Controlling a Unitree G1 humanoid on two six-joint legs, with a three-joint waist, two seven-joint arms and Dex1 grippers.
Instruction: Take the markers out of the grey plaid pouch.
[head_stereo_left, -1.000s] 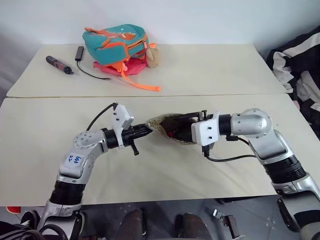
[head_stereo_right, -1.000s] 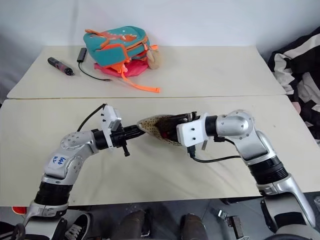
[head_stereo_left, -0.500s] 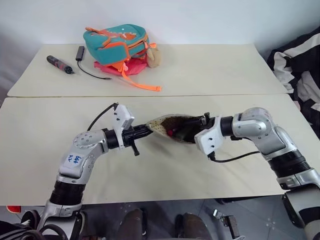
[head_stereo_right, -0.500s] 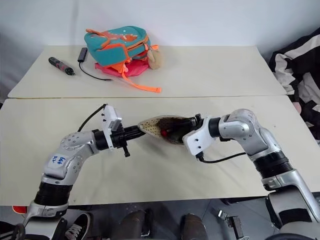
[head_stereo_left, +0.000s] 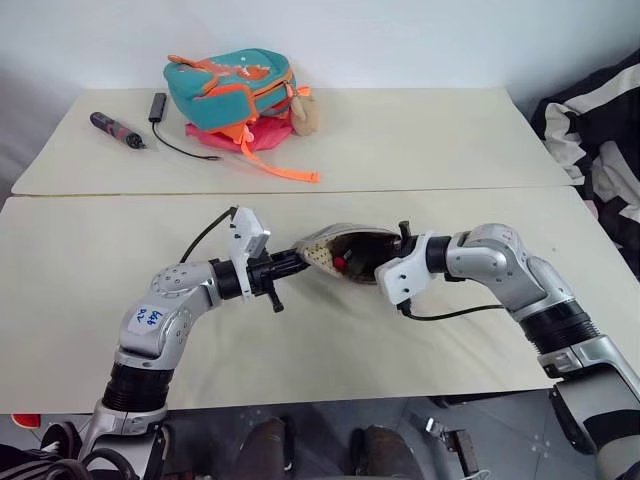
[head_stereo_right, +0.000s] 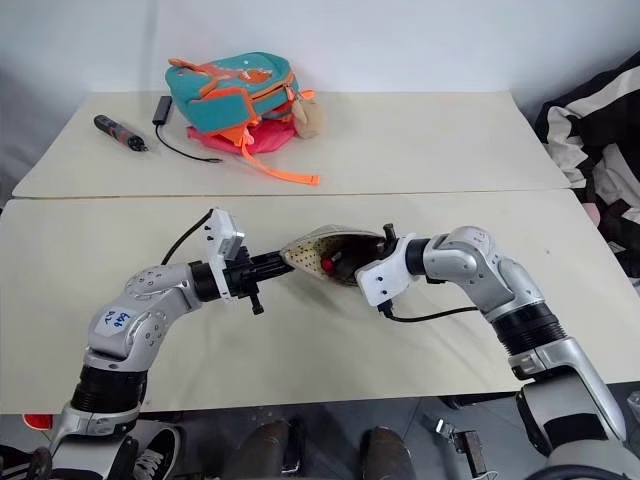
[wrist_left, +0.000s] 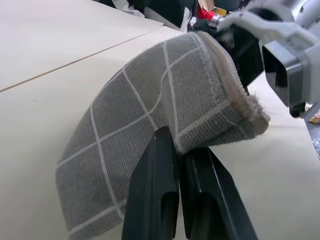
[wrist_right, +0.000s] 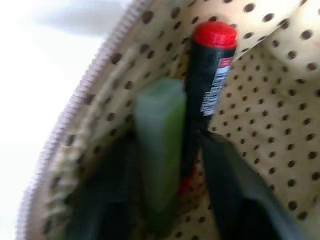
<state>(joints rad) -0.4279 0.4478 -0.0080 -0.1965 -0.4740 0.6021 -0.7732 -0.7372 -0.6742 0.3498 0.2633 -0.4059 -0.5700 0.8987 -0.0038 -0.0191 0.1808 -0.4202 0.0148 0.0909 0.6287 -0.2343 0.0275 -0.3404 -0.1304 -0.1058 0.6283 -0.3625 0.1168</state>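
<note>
The grey plaid pouch (head_stereo_left: 340, 246) hangs just above the table at its middle, mouth open toward my right arm. My left gripper (wrist_left: 177, 137) is shut on the pouch's closed end (wrist_left: 150, 110). My right gripper (head_stereo_left: 372, 263) reaches into the mouth. Inside, against the dotted beige lining (wrist_right: 280, 125), lie a light green marker (wrist_right: 160, 130) and a black marker with a red cap (wrist_right: 207, 75). My right gripper (wrist_right: 167, 142) has its two dark fingers pressed in on either side of this pair. A spot of red (head_stereo_left: 341, 263) shows in the pouch mouth.
A teal-and-orange backpack (head_stereo_left: 235, 85) lies on a pink item (head_stereo_left: 250, 136) at the back of the far table. Left of it lie a black-and-red handled tool (head_stereo_left: 115, 128) and a small black box (head_stereo_left: 159, 104) with a cable. Dark striped clothing (head_stereo_left: 600, 110) sits beyond the right edge.
My right gripper has pushed a little deeper into the pouch mouth, its wrist has rolled, and its fingers have closed in on the markers. The left gripper has kept still.
</note>
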